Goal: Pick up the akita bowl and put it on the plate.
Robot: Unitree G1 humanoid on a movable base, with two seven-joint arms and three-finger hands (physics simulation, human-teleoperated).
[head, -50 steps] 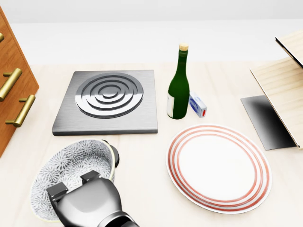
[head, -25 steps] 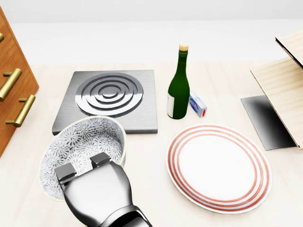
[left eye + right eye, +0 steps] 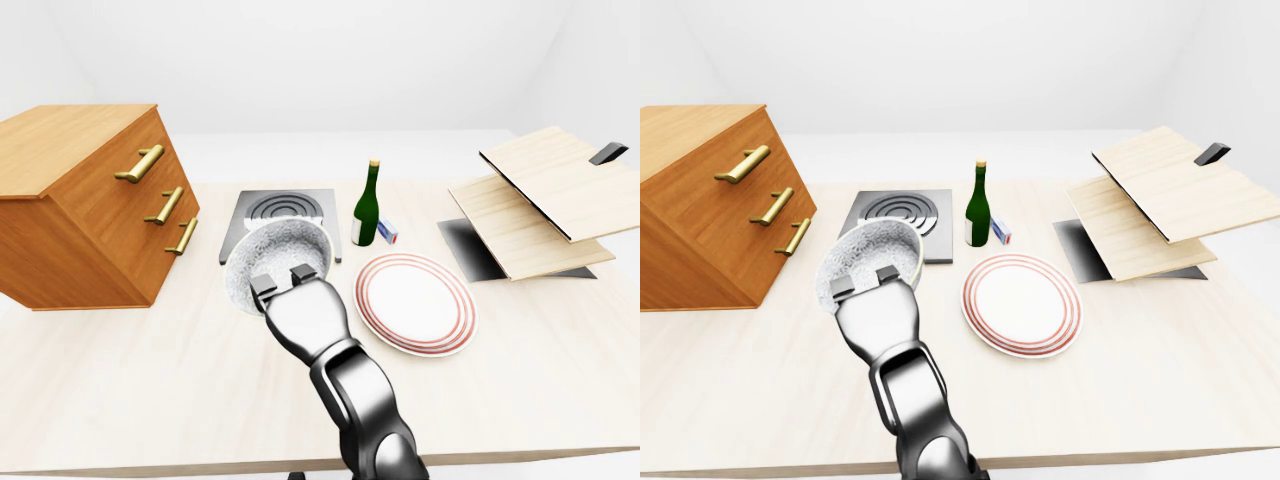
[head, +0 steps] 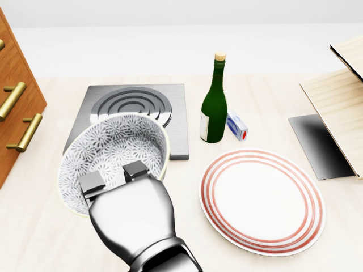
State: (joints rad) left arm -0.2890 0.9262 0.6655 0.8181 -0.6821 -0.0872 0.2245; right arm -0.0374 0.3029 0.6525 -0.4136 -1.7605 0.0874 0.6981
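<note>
Pale, matt wooden counter (image 4: 334, 238). A brushed grey metal hob (image 4: 133, 102) with grooved rings. A glossy dark green glass bottle (image 4: 214, 107) (cork-coloured stopper (image 4: 219, 55)). A smooth, glazed white plate (image 4: 261, 201) with red rings. The bowl (image 4: 113, 150) looks glazed, finely patterned inside. A polished, mirror-bright metal right hand (image 4: 130, 215). A satin orange-brown wooden chest (image 3: 90, 210) with brass-look handles (image 3: 165, 205).

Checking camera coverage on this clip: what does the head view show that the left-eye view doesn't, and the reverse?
Head view only: close detail, namely the flower pattern inside the akita bowl and two fingers hooked over its rim. Left-eye view only: the whole wooden drawer cabinet with its top, the full stack of wooden boards, the robot's forearm and the table down to its near edge. Both: the hand gripping the tilted bowl, the bare red-ringed plate, the green bottle, the small box beside it and the metal burner plate.
</note>
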